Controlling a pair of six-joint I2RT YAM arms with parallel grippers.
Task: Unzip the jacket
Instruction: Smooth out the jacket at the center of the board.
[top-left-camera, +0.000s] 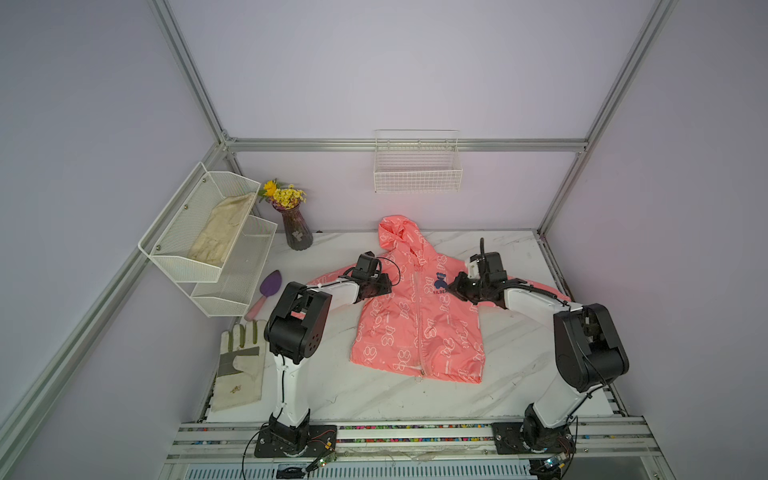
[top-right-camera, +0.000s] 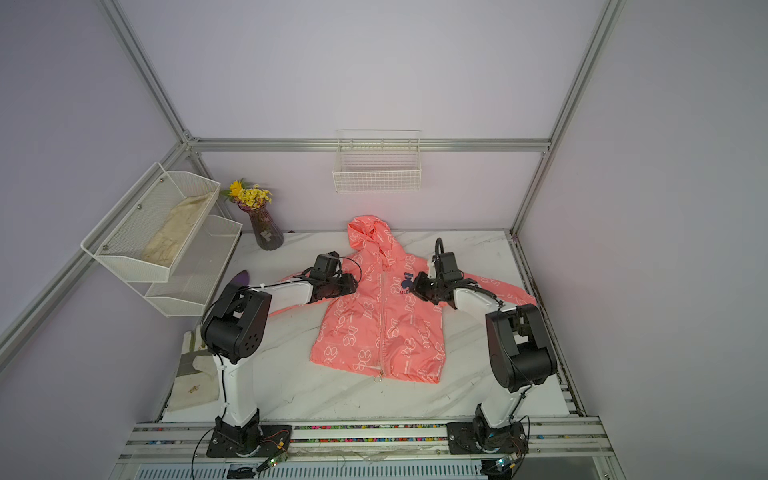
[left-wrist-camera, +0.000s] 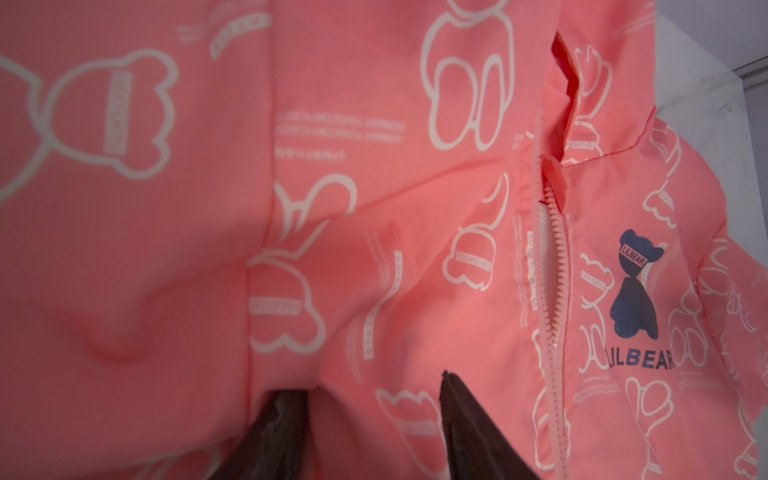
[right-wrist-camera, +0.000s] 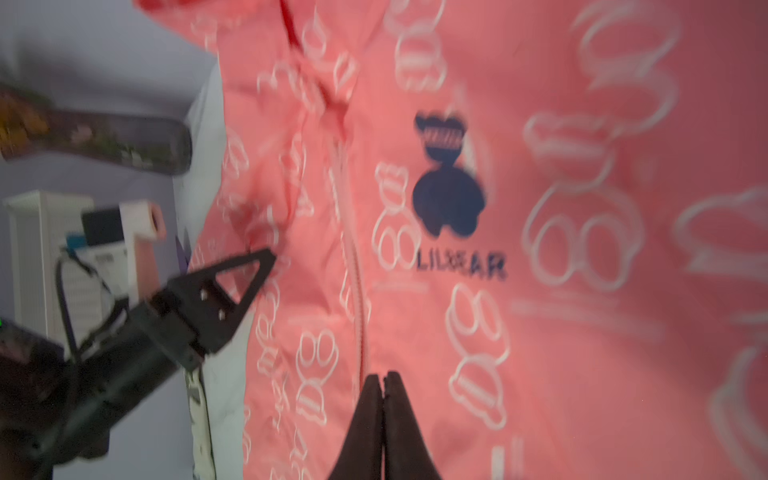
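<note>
The coral-pink jacket (top-left-camera: 415, 316) (top-right-camera: 376, 320) lies flat on the marble table, hood toward the back wall. Its ring pull (top-left-camera: 420, 376) (top-right-camera: 379, 377) rests at the bottom hem. In the left wrist view the zipper's (left-wrist-camera: 555, 266) upper teeth are parted beside the dark blue bear logo (left-wrist-camera: 633, 286). My left gripper (top-left-camera: 388, 286) (left-wrist-camera: 368, 384) presses on the chest left of the zipper, its fingers half closed on a bunched fold of fabric. Over the logo side, my right gripper (top-left-camera: 453, 286) (right-wrist-camera: 382, 376) is shut with nothing in it, its tips beside the zipper.
A white mesh shelf (top-left-camera: 166, 245) holding a beige cloth (top-left-camera: 222, 232) hangs at the left. By it are a flower vase (top-left-camera: 297, 235), a purple trowel (top-left-camera: 266, 291) and a work glove (top-left-camera: 241, 365). A wire basket (top-left-camera: 417, 172) hangs on the back wall.
</note>
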